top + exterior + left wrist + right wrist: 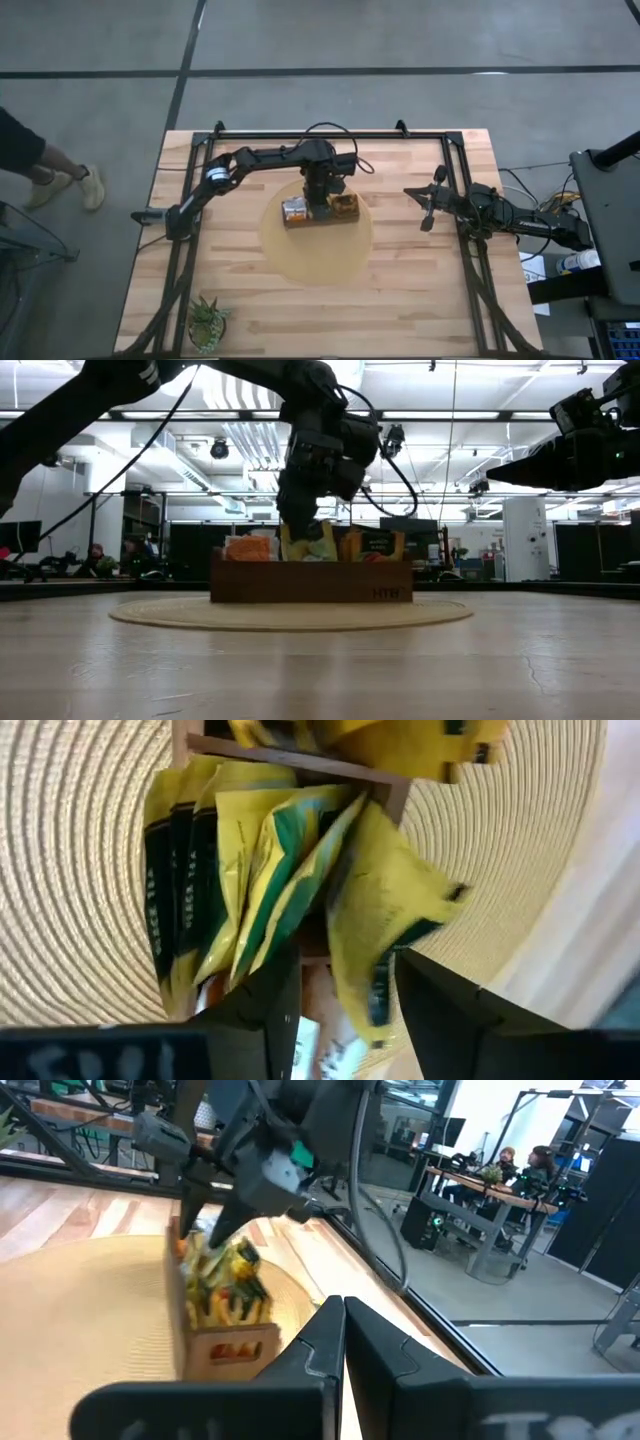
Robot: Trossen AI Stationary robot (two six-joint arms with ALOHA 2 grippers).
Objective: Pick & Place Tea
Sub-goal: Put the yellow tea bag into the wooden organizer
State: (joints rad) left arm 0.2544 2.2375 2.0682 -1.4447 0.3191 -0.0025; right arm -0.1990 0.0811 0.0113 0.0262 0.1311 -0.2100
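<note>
A long brown box (310,582) stands on a round woven mat (315,255) at the table's middle. Tea sachets stand on edge in its compartments: orange ones (245,548), and yellow and green ones (260,870). One yellow sachet (385,910) leans out over the box's wall. My left gripper (345,995) hangs open just above the box, pointing down, its fingers on either side of that sachet's end with a gap showing. My right gripper (343,1330) is shut and empty, held level above the table's right edge (428,210).
A small potted plant (207,322) stands at the near left corner. A black frame (330,133) runs along the table's far edge and down both sides. A person's foot (70,185) is on the floor to the left. People sit at desks (520,1160) beyond the table.
</note>
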